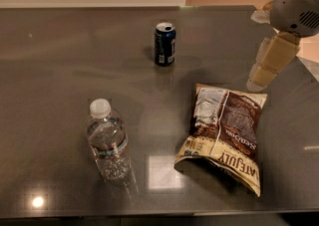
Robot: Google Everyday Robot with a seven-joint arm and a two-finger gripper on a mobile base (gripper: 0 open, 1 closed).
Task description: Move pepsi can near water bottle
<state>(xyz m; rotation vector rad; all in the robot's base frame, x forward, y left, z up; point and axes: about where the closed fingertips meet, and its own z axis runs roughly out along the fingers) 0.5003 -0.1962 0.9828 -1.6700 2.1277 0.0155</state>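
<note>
Pepsi can [165, 44] stands upright at upper center of the grey table [60, 70]; water bottle [107, 143] stands at lower left, well apart. 1 brown snack bag [227, 133] lies lower right. Gripper [266, 68] hangs at upper right, just above the bag's top edge; it is open.

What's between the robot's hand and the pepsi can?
Just bare table, the camera view shows. The hand hangs right of the pepsi can; the snack bag lies closer.

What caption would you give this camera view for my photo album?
Gripper hovers at right near the snack bag; pepsi can stands at the back, water bottle front left.
</note>
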